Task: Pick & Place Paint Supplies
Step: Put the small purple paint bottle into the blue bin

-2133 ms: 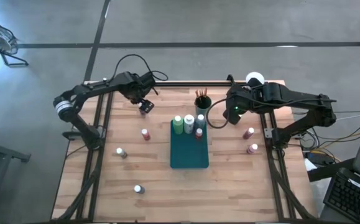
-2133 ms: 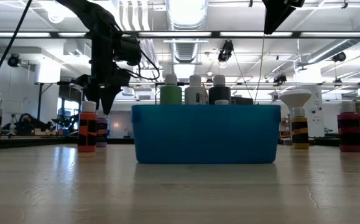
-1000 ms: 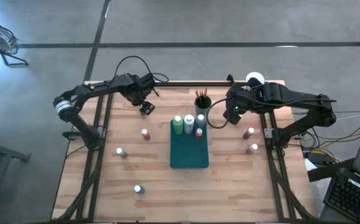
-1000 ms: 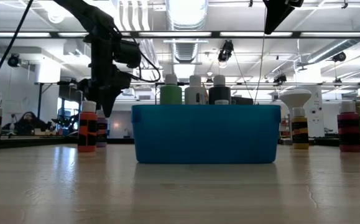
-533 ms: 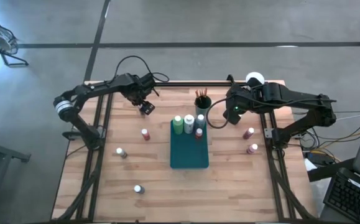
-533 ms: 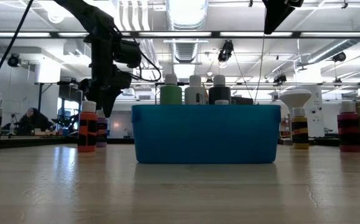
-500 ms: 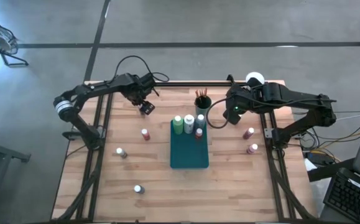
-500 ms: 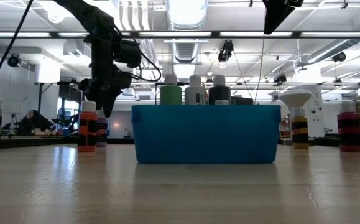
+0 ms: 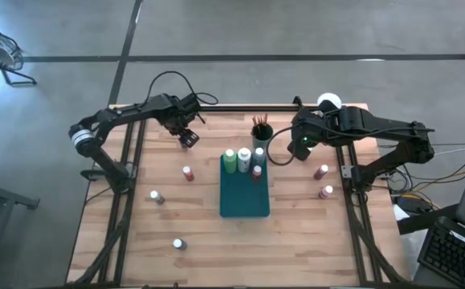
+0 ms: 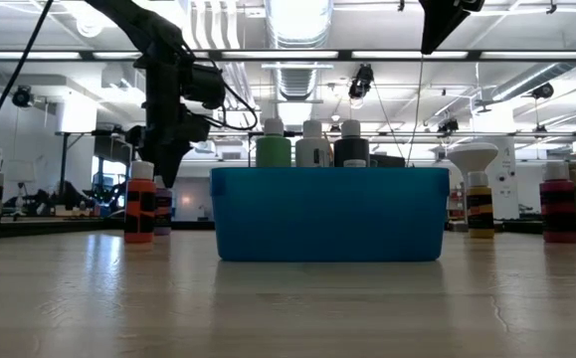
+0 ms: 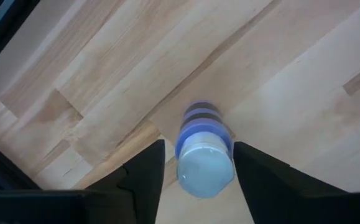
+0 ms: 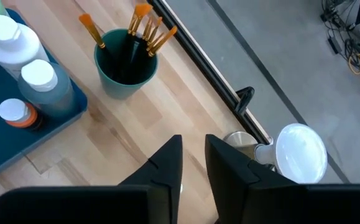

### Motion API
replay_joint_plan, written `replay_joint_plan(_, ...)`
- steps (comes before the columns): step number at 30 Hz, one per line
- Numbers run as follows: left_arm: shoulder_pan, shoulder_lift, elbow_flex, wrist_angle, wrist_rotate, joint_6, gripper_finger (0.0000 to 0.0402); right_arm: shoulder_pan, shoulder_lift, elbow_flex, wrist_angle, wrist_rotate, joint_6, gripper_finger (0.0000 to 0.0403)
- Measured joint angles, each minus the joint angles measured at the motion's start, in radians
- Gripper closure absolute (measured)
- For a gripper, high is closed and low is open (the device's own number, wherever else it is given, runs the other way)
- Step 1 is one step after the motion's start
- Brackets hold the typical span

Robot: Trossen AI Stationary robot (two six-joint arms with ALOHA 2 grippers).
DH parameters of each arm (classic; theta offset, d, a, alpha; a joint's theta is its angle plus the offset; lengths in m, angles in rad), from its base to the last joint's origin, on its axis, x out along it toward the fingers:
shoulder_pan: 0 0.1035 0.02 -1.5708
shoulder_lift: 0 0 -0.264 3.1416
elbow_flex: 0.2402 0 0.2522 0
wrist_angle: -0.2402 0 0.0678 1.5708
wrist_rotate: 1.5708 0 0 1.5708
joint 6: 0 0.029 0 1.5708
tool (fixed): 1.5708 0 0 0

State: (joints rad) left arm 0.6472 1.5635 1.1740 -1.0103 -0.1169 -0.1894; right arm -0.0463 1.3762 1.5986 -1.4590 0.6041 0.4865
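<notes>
Paint bottles, high view: four stand at the far end of the teal tray (image 9: 244, 201); others are scattered on the table (image 9: 216, 249), two left of the tray, one near the front, two at the right edge.
Brushes, high view: upright in a cup (image 9: 262, 131) just behind the tray.
Left gripper (image 9: 187, 138), high view: at the far left of the table, over a bottle.
Right gripper (image 9: 302, 144), high view: right of the cup, above bare wood.
Low view: three bottle tops show above the tray wall; an orange bottle (image 10: 139, 203) stands left, under the left arm.
Left wrist view: fingers (image 11: 143, 177) part-open, either side of a purple bottle (image 11: 204, 158); whether they touch it, I cannot tell.
Right wrist view: fingers (image 12: 167, 165) nearly closed, holding nothing; a white dome (image 12: 301, 154) sits at the table edge.
</notes>
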Motion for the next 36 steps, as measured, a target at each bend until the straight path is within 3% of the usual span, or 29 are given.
replay_joint_plan(11,0.000,0.000,0.000,-0.019,0.000,0.054,0.0278,0.000,0.000,0.000,0.001,0.000,0.000,0.0359)
replay_joint_plan(18,0.000,0.001,0.019,-0.070,0.000,0.118,0.0278,0.000,0.000,0.000,0.003,0.000,0.000,0.0341)
replay_joint_plan(28,-0.022,-0.002,0.273,-0.310,-0.005,0.141,0.0278,0.000,0.000,0.000,0.002,0.000,-0.023,0.0308)
replay_joint_plan(36,-0.133,-0.009,0.533,-0.472,-0.004,0.069,0.0278,0.000,0.000,0.000,0.002,0.000,-0.023,0.0296)
